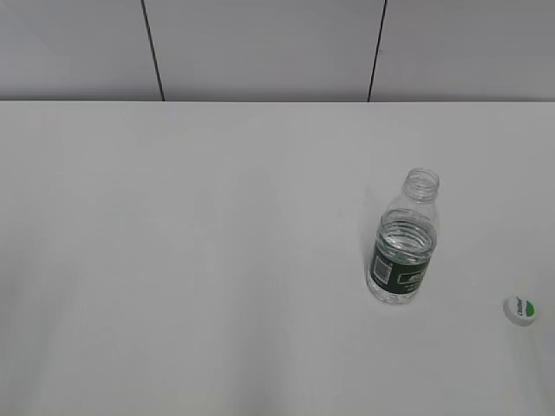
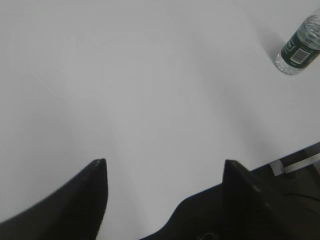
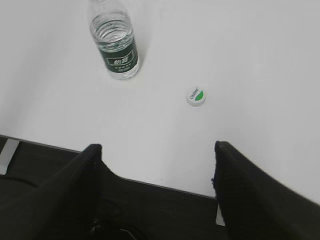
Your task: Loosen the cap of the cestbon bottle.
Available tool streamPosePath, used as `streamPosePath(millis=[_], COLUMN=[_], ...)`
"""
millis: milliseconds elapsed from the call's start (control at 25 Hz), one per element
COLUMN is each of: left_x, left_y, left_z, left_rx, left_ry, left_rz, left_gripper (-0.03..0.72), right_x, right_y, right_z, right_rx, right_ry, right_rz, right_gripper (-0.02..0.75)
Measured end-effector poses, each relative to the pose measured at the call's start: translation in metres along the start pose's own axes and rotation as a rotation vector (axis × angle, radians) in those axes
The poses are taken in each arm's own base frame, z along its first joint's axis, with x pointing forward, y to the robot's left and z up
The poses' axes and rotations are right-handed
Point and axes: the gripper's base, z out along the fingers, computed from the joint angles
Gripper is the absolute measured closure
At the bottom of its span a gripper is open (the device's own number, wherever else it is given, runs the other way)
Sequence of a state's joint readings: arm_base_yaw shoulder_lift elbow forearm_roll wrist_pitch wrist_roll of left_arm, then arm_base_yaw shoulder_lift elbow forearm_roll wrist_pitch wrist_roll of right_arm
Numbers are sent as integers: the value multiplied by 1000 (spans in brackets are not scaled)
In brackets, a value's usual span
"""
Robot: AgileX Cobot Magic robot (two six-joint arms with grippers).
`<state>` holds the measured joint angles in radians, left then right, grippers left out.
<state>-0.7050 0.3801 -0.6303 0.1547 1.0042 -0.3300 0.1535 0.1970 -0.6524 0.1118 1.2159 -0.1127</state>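
The cestbon bottle (image 1: 404,243) stands upright on the white table at the right, clear with a dark green label band, its threaded neck bare and open. It also shows in the left wrist view (image 2: 300,46) and the right wrist view (image 3: 114,42). The cap (image 1: 520,310), white with a green patch, lies on the table to the bottle's right, apart from it; it also shows in the right wrist view (image 3: 196,97). My left gripper (image 2: 164,162) is open and empty, far from the bottle. My right gripper (image 3: 156,146) is open and empty near the table's front edge. Neither gripper shows in the exterior view.
The white table (image 1: 217,260) runs back to a grey panelled wall (image 1: 260,48). Its front edge (image 3: 165,185) shows in the right wrist view, with a dark gap below it.
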Motion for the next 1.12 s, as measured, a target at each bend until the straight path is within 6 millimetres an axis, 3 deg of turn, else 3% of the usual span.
streamPosePath(millis=[200,600,880,1120], left_x=[24,30,30,29], left_y=[7,10,11,11], left_z=[-9,-19,-19,-19], left_rx=[20,24,12,10], left_ry=[-49,-115,-117,-118], left_rz=[-8,55,63,64], left_gripper=[143,181,184,184], right_x=[8,1,16,16], right_y=[-5,-9,-10,-11], right_z=[-10,-13,19,20], right_rx=[78,122,110,111], right_ry=[-57,-176,-95,-107], right_rz=[3,18,32,33], right_gripper=[211,211,211,211])
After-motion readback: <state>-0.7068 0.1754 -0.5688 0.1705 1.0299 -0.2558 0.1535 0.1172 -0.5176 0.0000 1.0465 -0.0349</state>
